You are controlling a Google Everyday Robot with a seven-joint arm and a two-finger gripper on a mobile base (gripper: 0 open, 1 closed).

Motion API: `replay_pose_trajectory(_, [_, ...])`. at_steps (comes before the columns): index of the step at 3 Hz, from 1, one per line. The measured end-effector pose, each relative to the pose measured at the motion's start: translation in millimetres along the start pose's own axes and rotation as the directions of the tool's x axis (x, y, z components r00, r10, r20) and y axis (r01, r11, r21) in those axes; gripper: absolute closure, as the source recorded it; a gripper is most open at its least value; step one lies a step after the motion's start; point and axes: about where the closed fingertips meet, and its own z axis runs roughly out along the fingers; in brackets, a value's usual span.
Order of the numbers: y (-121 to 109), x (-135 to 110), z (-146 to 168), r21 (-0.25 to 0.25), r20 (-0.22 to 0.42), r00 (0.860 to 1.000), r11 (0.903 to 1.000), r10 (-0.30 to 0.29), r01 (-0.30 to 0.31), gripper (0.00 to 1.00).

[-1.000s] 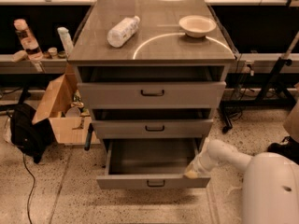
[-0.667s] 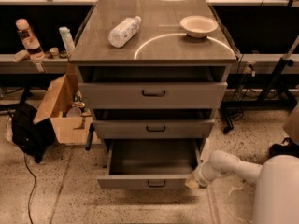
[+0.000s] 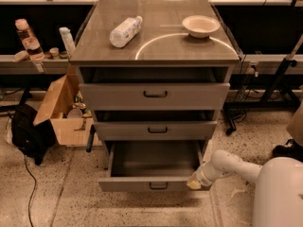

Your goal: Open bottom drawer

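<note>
Bottom drawer (image 3: 128, 185): lowest of three, pulled well out, with its front edge carried forward of the two drawers above.
Look: flat grey front, small black bar handle (image 3: 158, 186) at centre, grey interior exposed.
Tool (image 3: 195, 182): placed at the front panel's right corner; whether it is clenched or released cannot be told.
Front room: speckled floor (image 3: 142, 211) is seen before the drawer.
Left edge: a cardboard box (image 3: 61, 112) and a black bag (image 3: 28, 134) are set beside the cabinet, apart from the drawer.
</note>
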Motion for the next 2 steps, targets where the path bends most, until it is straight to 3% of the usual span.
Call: replay_pose_trajectory(2, [-25,-24,15,-0.023,0.011,0.999,0.9992,-0.032,0.033,1.00])
